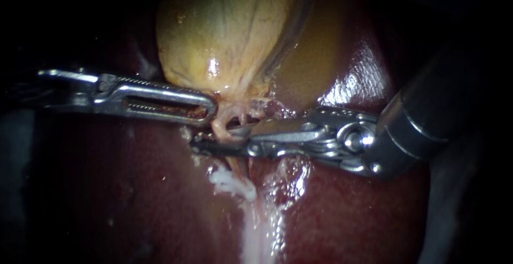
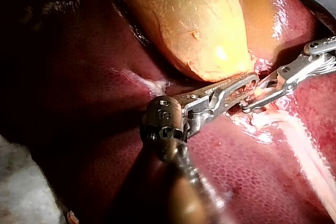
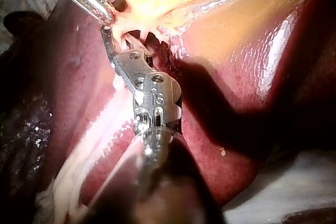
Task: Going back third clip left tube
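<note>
The yellow gallbladder (image 1: 224, 34) lies on the dark red liver (image 1: 133, 189). My left instrument (image 1: 209, 109) comes in flat from the left, its slotted jaws shut on the tissue at the gallbladder's neck (image 1: 235, 95). From that neck a thin pale tube (image 1: 220, 129) runs down. My right instrument (image 1: 214, 138) reaches in from the right, its jaws open with the tube between them. The left wrist view shows both tips (image 2: 252, 81) (image 2: 247, 106) close together under the gallbladder (image 2: 194, 19). In the right wrist view the right instrument's jaws (image 3: 119, 38) stand astride pale strands.
White plastic clips sit on the tube, and a pale band (image 1: 256, 232) runs down the liver below the tube. Wet liver (image 1: 363, 66) rises to the right of the gallbladder. The right instrument's thick shaft (image 1: 427, 114) fills the right side.
</note>
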Robot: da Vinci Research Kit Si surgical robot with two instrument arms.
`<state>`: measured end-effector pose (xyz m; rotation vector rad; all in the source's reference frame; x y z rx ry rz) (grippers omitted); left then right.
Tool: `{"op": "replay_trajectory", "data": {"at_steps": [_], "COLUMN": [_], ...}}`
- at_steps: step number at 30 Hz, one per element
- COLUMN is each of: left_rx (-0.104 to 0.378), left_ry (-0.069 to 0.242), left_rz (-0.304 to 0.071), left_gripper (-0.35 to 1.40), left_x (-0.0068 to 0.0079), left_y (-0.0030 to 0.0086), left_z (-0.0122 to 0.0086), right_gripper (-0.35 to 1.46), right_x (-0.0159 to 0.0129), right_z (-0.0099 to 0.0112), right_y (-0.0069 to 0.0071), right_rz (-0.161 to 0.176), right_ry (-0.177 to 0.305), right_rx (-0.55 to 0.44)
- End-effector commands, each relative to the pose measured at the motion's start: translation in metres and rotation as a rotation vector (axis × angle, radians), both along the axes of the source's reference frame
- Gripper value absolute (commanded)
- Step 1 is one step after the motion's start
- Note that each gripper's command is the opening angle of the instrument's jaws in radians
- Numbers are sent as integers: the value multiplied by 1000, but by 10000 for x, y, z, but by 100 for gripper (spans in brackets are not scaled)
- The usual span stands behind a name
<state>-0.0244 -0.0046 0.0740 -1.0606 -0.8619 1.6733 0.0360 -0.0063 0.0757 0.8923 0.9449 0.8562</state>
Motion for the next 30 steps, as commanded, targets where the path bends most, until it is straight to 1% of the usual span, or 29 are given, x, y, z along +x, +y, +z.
{"op": "replay_trajectory", "data": {"at_steps": [1, 6, 7, 9, 10, 11, 12, 13, 14, 25, 26, 30], "left_rx": [0, 0, 0, 0, 0, -1, -1, -1, -1, -1, -1, -1], "left_ry": [0, 0, 0, 0, 0, 1, 1, 1, 1, 1, 1, 1], "left_rz": [0, -1, -1, -1, -1, -1, -1, -1, -1, -1, -1, -1], "left_gripper": [-35, -35, -35, -35, -35, -35, -35, -35, -35, -35, -35, -35], "left_x": [0, 0, 0, 0, 0, -1, -1, -1, -1, 0, 0, 0], "left_y": [0, -1, -1, -1, -1, -1, -1, -2, -2, -2, -2, -2], "left_z": [0, 0, 0, 0, 0, 0, 0, 0, 1, 0, 0, 0], "right_gripper": [-35, -35, -27, 8, 32, 43, 48, 49, 49, 49, 49, 49], "right_x": [0, 0, 1, 4, 8, 11, 14, 17, 18, 7, 6, -1], "right_z": [0, 0, 0, 0, 0, 1, 1, 1, 1, 0, -1, -3], "right_y": [0, 0, 0, 2, 3, 4, 4, 5, 5, 7, 7, 8], "right_rz": [1, -1, -4, -22, -28, -26, -13, 12, 14, -15, -22, -23], "right_ry": [-1, 1, 2, 16, 21, 19, 10, -7, -9, 9, 13, 15], "right_rx": [2, 3, 5, -54, -82, -95, -114, -146, -166, -234, -244, -242]}}
